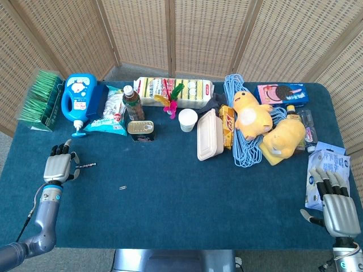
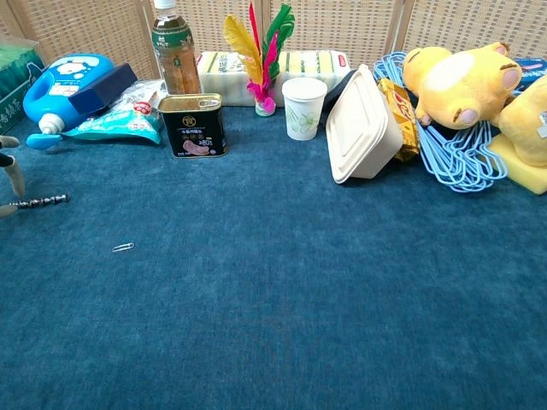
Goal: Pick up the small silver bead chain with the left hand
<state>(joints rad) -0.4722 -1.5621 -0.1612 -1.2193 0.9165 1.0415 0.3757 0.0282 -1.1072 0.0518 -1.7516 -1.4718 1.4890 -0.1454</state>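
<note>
The small silver bead chain point(image 1: 87, 165) lies straight on the blue table cloth at the left, also seen in the chest view point(image 2: 38, 202). My left hand point(image 1: 58, 167) is down at the table top just left of the chain's left end, fingers apart, holding nothing. The chest view catches only its fingertips point(image 2: 12, 175) at the left edge, close to the chain's end; whether they touch it I cannot tell. My right hand point(image 1: 338, 211) hovers open at the table's front right corner, far from the chain.
A paper clip point(image 2: 123, 247) lies right of and nearer than the chain. Behind stand a blue detergent bottle point(image 1: 79, 96), a snack bag point(image 1: 109, 116), a black can point(image 2: 193, 125) and a drink bottle point(image 2: 173, 47). A white-and-blue packet point(image 1: 326, 170) lies by my right hand.
</note>
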